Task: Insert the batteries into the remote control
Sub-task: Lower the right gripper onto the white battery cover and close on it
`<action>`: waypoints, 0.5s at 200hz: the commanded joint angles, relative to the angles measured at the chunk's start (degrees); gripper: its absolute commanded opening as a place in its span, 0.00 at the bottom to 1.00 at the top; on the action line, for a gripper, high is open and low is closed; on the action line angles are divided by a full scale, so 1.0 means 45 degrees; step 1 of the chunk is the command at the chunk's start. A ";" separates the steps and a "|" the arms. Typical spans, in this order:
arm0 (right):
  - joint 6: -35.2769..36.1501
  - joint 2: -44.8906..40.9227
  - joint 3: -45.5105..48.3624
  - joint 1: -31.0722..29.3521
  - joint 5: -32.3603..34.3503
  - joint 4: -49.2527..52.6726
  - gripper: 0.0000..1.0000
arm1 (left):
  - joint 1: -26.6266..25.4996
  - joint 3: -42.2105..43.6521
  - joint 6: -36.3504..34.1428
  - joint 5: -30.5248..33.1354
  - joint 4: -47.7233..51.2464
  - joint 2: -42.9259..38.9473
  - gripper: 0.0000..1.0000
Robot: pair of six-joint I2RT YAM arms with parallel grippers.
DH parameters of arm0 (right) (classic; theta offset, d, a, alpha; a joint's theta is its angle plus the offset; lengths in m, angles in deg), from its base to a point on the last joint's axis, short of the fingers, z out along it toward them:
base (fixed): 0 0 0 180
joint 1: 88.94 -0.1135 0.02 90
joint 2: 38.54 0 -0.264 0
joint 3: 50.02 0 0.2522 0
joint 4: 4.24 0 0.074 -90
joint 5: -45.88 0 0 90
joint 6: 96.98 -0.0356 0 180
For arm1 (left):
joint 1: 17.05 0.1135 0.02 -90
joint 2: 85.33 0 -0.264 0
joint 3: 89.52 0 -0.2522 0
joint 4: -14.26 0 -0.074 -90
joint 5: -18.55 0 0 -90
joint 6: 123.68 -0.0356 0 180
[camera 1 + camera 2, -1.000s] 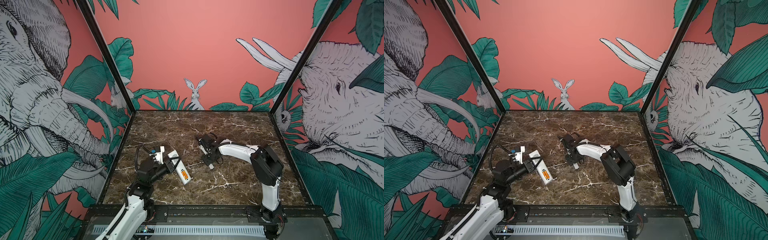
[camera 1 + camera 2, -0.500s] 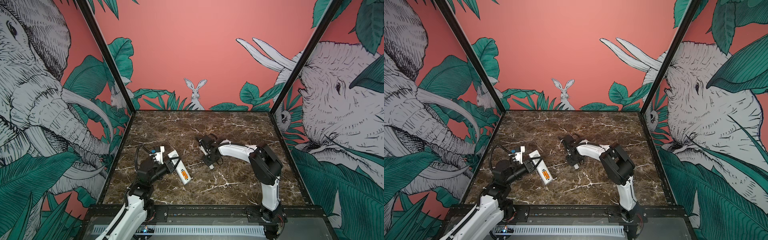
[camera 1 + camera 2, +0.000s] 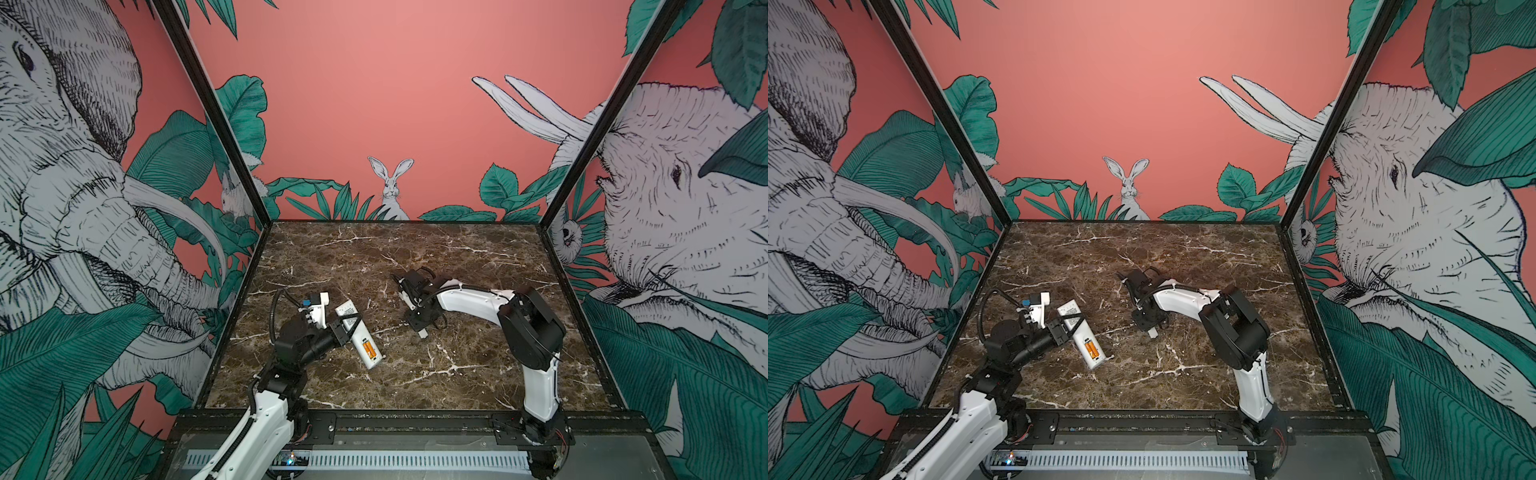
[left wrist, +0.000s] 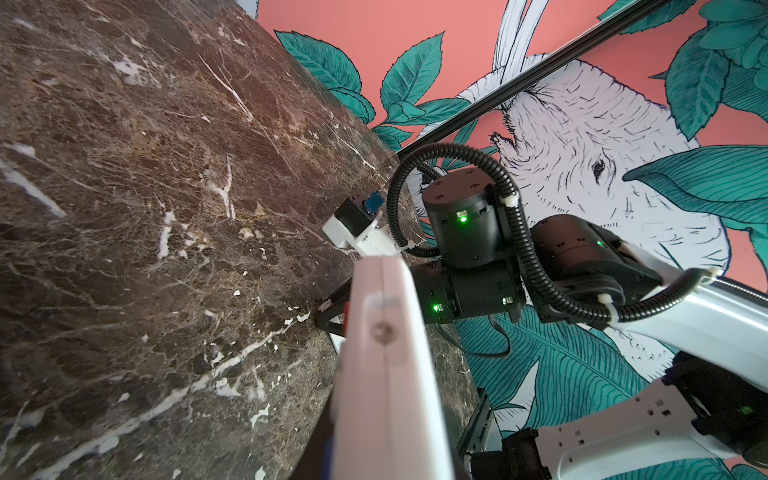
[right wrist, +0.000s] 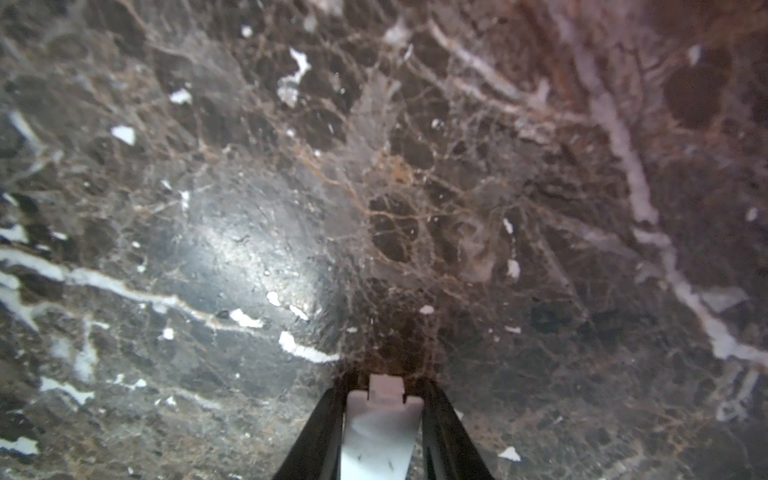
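The left tool [image 3: 346,325] clenches the remote control [image 3: 360,337], batteries [image 3: 368,348] seated inside; the right tool [image 5: 384,388] pinches a small cover [image 5: 380,434] near the middle of the bench [image 3: 415,257].

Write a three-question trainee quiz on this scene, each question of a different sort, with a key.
1. Short answer: what sits between the fingers of the right hand?
2. Which one grips the remote control? A. the right hand B. the left hand C. neither, it lies free on the table
3. True or false: the remote control's open battery bay is empty.

Key
1. A small pale cover.
2. B.
3. False: two orange batteries lie in it side by side.
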 commanded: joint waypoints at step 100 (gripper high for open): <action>-0.0063 -0.0372 0.0300 0.0109 -0.0311 0.0022 0.21 | -0.0026 0.0060 -0.0011 0.0043 -0.0270 -0.0075 0.00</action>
